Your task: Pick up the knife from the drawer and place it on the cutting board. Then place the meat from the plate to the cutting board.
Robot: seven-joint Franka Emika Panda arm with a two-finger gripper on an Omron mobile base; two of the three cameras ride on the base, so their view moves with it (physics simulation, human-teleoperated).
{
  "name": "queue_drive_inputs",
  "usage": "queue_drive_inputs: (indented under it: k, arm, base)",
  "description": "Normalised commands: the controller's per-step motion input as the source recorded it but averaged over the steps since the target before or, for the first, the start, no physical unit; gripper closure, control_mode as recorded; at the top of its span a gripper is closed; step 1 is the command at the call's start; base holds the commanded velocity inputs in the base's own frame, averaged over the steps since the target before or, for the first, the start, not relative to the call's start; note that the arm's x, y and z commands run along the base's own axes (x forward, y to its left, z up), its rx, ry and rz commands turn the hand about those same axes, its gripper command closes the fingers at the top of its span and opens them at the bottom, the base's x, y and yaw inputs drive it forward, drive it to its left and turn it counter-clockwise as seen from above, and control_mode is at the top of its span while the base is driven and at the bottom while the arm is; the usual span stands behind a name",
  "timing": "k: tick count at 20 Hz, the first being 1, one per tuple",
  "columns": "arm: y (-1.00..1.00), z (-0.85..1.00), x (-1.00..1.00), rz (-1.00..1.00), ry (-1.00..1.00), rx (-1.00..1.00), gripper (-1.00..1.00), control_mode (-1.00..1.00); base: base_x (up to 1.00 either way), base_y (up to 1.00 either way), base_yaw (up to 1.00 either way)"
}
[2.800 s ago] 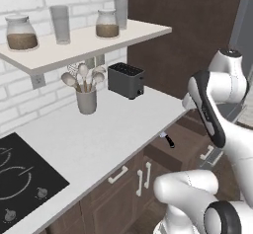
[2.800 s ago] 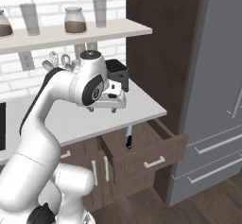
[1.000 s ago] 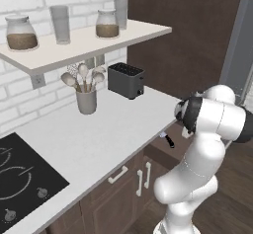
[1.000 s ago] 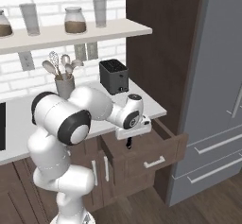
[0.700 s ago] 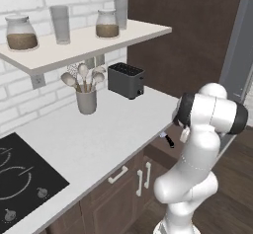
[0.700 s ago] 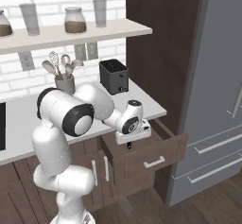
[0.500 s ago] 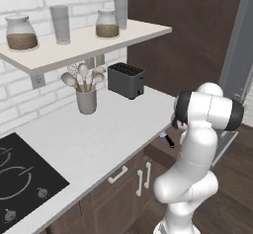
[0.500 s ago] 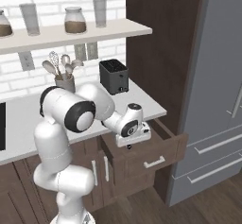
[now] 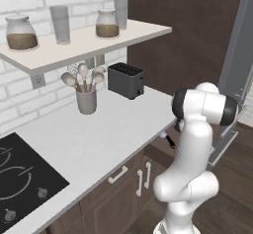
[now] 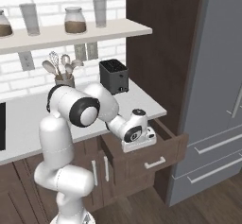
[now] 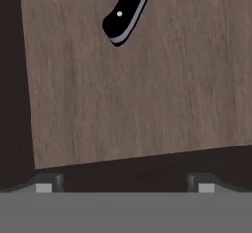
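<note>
Knife [image 11: 125, 12] handle lies at the top of our hand view on the drawer [image 11: 133, 89] floor; we hold our jaws spread wide, gripping nothing.

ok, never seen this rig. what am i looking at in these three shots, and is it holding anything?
It is a rendered kitchen with a white robot arm with dark joints on a driving base. Two pictures come from cameras on the base, behind the arm to its left and right. The third looks along the hand itself.

The arm is bent down over an open brown wooden drawer beside the pale counter. In the hand view you see the drawer's wood floor and the black riveted handle of the kitchen knife lying flat. The two dark fingers stand wide apart at the bottom edge, well short of the knife, so nothing is held.

On the counter stand a black toaster and a grey utensil holder; a black cooktop sits at its left end.
</note>
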Motion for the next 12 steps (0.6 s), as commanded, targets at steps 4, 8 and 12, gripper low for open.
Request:
queue_drive_inputs:
  k: [4, 8, 12]
  arm:
    - [-0.43, -0.14, -0.22, 0.0, 0.0, -0.09, -1.0, -1.0]
    - [-0.44, -0.12, -0.28, 0.0, 0.0, -0.09, -1.0, -1.0]
    - [-0.49, -0.11, -0.41, 0.02, 0.0, -0.06, -1.0, -1.0]
  base:
    - [0.0, 0.0, 0.0]
    - [0.0, 0.0, 0.0]
    - [0.0, 0.0, 0.0]
